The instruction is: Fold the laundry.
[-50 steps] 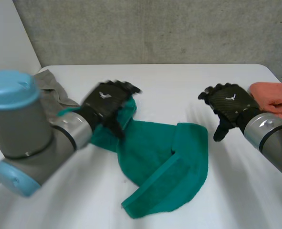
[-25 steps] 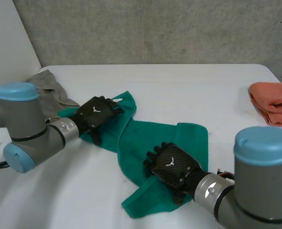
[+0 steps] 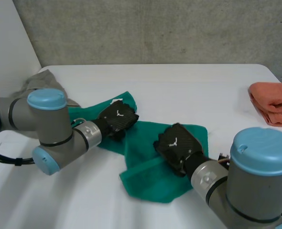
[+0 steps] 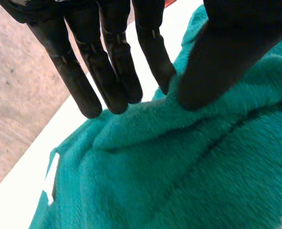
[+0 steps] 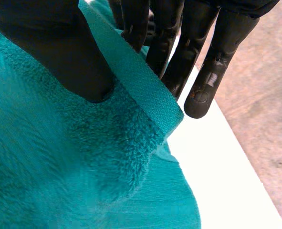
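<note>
A green towel (image 3: 148, 176) lies crumpled in the middle of the white table (image 3: 188, 90). My left hand (image 3: 118, 117) is on its far left part. In the left wrist view the thumb (image 4: 212, 71) and straight fingers (image 4: 112, 71) pinch a raised ridge of the towel (image 4: 179, 167). My right hand (image 3: 176, 143) sits on the towel's right part. In the right wrist view its thumb (image 5: 59, 47) presses on top of the towel (image 5: 59, 167) and its fingers (image 5: 212, 62) lie behind the hemmed edge, pinching that edge.
A folded orange cloth (image 3: 274, 102) lies at the table's right edge. A grey cloth (image 3: 40, 83) is bunched at the back left, behind my left arm. A concrete wall stands behind the table.
Both hands came down onto the green towel and closed on it. The right hand swung in from the right; the left slid right along the towel. The towel's near flap has bunched up.
</note>
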You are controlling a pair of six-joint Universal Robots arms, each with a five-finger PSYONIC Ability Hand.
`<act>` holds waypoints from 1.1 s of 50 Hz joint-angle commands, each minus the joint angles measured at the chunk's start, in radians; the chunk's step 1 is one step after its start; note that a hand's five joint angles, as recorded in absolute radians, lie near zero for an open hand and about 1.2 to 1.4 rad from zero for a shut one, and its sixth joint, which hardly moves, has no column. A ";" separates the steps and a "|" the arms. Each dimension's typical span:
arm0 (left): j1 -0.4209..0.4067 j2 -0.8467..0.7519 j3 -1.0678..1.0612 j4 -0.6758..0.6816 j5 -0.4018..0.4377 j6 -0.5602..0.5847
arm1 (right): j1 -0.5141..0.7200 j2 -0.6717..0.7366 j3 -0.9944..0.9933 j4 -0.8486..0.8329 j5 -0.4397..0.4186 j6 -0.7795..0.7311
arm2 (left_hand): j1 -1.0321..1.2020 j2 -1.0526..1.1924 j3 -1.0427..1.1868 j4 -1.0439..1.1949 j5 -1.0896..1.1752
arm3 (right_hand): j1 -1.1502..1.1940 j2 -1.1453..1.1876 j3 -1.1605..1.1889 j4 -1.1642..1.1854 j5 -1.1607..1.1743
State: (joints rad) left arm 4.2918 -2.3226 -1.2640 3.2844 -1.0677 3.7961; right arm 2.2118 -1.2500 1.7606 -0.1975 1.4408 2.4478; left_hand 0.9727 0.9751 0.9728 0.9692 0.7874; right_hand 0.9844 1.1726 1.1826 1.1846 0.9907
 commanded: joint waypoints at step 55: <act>-0.267 0.414 -0.417 0.100 -0.563 -0.248 | -0.463 0.113 -0.242 0.138 -0.093 0.111 | -0.598 -0.600 -0.598 -0.594 -0.587 | -0.810 -0.998 -1.008 -1.010 -0.991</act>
State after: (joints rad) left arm 3.9647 -1.9162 -1.7696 3.4552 -1.6311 3.5537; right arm 1.7473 -1.1235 1.5110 -0.0724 1.2953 2.6411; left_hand 0.4216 0.4610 0.4728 0.4621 0.2821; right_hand 0.4874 0.5948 0.6217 0.6238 0.4565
